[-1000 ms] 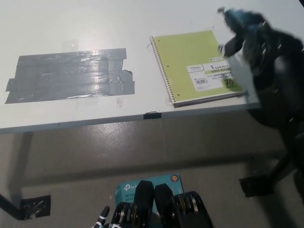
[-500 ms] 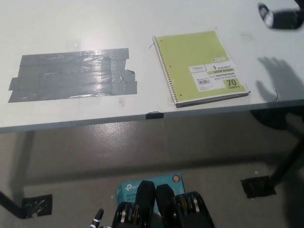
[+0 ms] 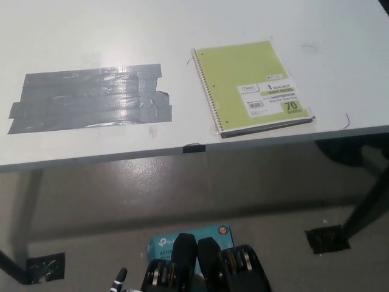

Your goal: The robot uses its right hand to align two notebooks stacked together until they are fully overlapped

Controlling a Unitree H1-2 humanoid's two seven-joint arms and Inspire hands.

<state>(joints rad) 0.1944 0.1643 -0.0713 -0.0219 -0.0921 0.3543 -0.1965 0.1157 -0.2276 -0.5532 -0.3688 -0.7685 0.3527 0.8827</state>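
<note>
Head view: green notebook stack (image 3: pixel 253 86) lies squared near the white worktop's (image 3: pixel 182 36) front right edge, beside grey tape patch (image 3: pixel 91 97). Only a left robot hand tip (image 3: pixel 119 280) shows, far below (grip unclear); right robot hand unseen.

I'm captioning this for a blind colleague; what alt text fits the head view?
A green spiral notebook lies flat on a white table near its front edge, its cover hiding any notebook beneath. To its left a patch of grey tape is stuck to the tabletop. The robot's right hand is out of view; only a tip of the black left hand shows at the bottom edge.
</note>
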